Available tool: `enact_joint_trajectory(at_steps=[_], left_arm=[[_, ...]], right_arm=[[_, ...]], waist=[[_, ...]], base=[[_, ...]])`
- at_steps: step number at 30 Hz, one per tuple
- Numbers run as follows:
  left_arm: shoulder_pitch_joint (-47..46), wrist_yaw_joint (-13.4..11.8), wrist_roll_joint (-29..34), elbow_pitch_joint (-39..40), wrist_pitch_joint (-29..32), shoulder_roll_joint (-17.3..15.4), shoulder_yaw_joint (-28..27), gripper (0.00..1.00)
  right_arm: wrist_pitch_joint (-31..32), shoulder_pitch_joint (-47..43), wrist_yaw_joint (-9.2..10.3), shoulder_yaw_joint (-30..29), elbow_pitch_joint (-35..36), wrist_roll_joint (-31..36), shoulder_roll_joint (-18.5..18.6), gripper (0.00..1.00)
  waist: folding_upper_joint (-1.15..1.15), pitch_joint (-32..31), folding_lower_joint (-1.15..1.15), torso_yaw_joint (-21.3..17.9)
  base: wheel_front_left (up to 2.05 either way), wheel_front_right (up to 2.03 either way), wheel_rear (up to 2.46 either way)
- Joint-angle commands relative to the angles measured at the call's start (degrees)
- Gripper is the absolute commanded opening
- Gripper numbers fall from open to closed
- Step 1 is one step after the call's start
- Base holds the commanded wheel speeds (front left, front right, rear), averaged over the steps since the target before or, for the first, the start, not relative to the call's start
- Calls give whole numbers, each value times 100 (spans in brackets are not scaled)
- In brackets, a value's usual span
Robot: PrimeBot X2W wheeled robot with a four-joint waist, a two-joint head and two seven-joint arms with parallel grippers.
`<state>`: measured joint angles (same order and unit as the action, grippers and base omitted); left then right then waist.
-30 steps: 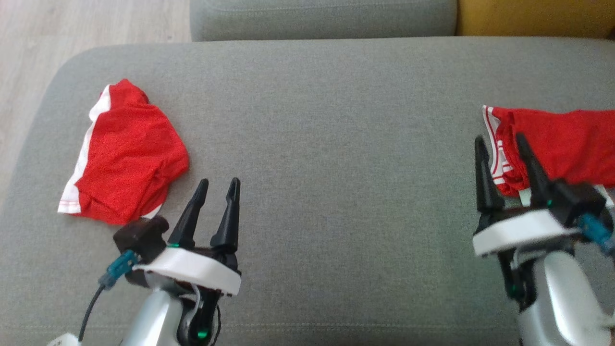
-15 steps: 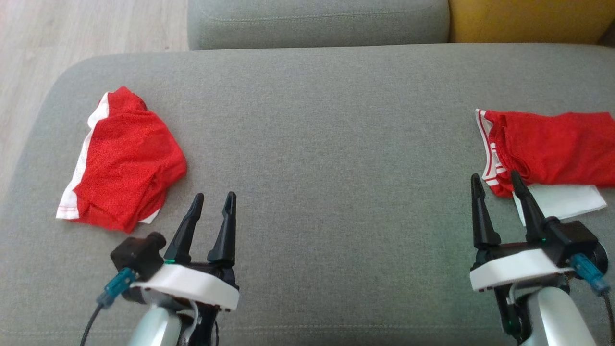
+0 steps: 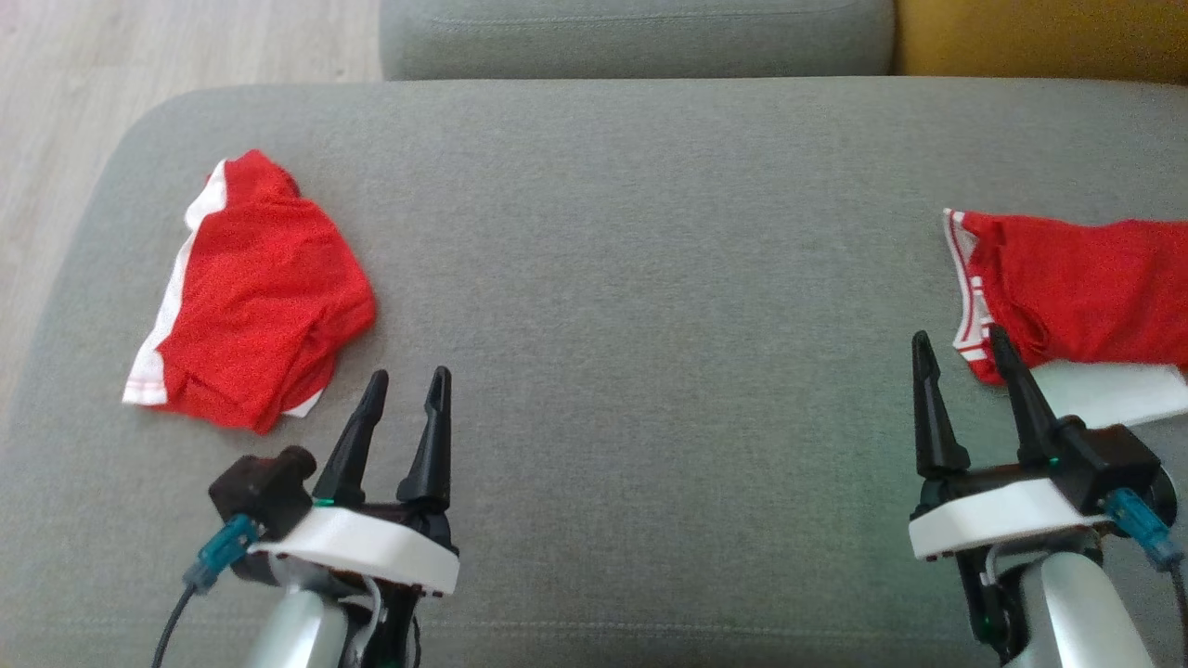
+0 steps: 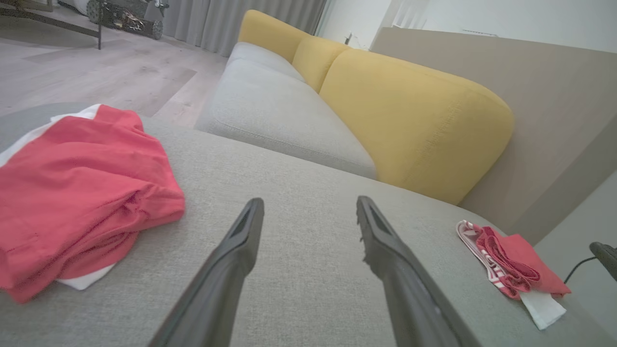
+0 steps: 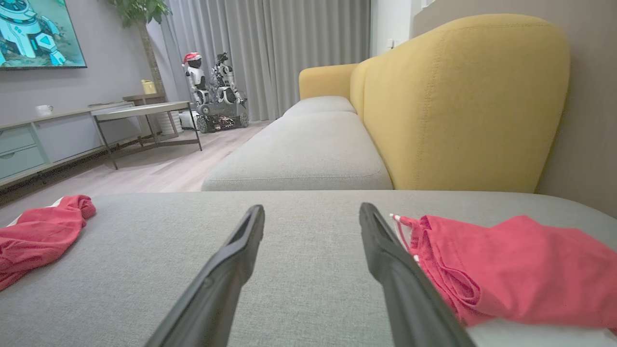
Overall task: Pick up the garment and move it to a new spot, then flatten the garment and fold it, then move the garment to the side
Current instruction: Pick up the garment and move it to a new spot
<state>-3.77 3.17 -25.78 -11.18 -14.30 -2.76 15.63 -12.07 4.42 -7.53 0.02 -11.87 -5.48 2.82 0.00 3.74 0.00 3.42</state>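
Observation:
Two red garments with white trim lie on the grey cushion point(image 3: 631, 278). One garment point(image 3: 255, 297) sits crumpled at the left, also in the left wrist view point(image 4: 77, 193) and the right wrist view point(image 5: 41, 233). The other garment point(image 3: 1086, 288) lies at the right edge on a white layer point(image 3: 1114, 394), and shows as well in the right wrist view point(image 5: 506, 270) and the left wrist view point(image 4: 511, 260). My left gripper point(image 3: 406, 385) is open, just right of and below the left garment. My right gripper point(image 3: 961, 343) is open, beside the right garment's striped waistband. Neither holds anything.
A second grey seat cushion point(image 3: 631, 37) and a yellow backrest point(image 3: 1039, 37) lie beyond the cushion. Pale wooden floor point(image 3: 139, 56) runs along the left. The right wrist view shows a low table point(image 5: 144, 115), a cabinet point(image 5: 48, 140) and a toy robot point(image 5: 212, 91) across the room.
The right gripper has pulled back towards me from over the right garment's waistband, empty, uncovering the white layer. The left gripper drew back slightly. The camera shifted a little.

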Motion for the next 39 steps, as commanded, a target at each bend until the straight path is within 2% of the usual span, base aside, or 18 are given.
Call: enact_joint_trajectory(at_steps=[1,7,18,26,34,39], left_arm=[[-284,-19,15,218,-70,-12,-234,100],[-374,-42,14,241,-70,-12,-345,100],[-415,-120,-15,357,-70,-12,-653,100],[-310,-166,-53,438,-70,-12,-665,100],[-183,-231,-91,516,-70,-12,-689,100],[-135,-226,-63,507,-70,-12,-723,100]], right_arm=[[2,202,4,155,217,6,7,100],[55,251,4,239,228,19,6,100],[144,394,4,632,119,84,6,100],[145,392,4,811,29,15,6,100],[129,334,4,881,-39,-98,6,100],[124,321,4,926,-65,-132,6,100]], waist=[[0,38,0,74],[0,130,0,465],[0,164,0,1426],[0,102,0,2000],[0,4,0,2339],[0,-33,0,2342]], base=[[0,0,0],[0,0,0],[0,0,0],[0,0,0],[0,0,0],[0,0,0]])
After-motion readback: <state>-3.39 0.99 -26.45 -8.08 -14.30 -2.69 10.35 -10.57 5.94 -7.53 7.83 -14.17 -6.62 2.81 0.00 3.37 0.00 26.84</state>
